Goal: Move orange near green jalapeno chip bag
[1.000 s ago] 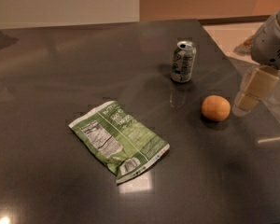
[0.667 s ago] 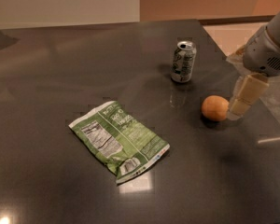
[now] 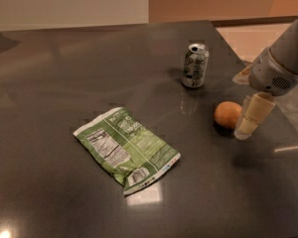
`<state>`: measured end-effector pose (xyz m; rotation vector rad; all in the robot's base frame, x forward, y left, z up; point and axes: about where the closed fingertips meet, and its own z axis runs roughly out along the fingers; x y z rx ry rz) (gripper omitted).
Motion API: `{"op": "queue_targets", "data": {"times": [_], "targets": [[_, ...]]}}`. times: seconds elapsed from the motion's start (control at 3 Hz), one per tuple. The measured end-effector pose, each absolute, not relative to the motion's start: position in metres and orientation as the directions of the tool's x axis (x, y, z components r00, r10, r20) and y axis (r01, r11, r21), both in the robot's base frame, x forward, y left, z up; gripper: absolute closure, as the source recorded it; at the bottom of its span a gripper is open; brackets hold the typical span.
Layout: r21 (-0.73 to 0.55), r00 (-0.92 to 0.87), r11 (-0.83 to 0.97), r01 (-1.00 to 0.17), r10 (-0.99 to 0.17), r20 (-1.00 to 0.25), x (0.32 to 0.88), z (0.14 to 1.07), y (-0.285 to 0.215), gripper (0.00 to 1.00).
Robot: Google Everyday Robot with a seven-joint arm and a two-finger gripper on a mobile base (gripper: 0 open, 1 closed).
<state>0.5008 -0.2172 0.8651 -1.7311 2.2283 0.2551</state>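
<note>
The tool (image 3: 247, 127) sits just right of the small round orange fruit (image 3: 228, 114); it is open.

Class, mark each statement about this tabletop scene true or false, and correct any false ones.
1. The orange sits on the table, apart from the chip bag. True.
2. The can lies on its side. False: it stands upright, beyond the orange.
3. The gripper is low over the table, close beside the orange, on the side away from the chip bag. True.
4. The chip bag leans against the can. False: it lies flat on the table, well apart from the can.
</note>
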Motion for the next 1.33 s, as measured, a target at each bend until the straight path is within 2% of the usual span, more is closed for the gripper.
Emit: {"op": "queue_targets", "data": {"times": [0.33,0.67,1.33], "targets": [[-0.023,-0.223,0.246,-0.969,-0.911,-0.348,0.4984,0.8548,-0.2154,0.0],[-0.003,-0.212,0.227,-0.974,-0.915,-0.344,0.4944,0.8479,-0.2112,0.17],[0.003,-0.205,0.218,-0.976,-0.916,-0.344,0.492,0.8473,-0.2082,0.63]]}}
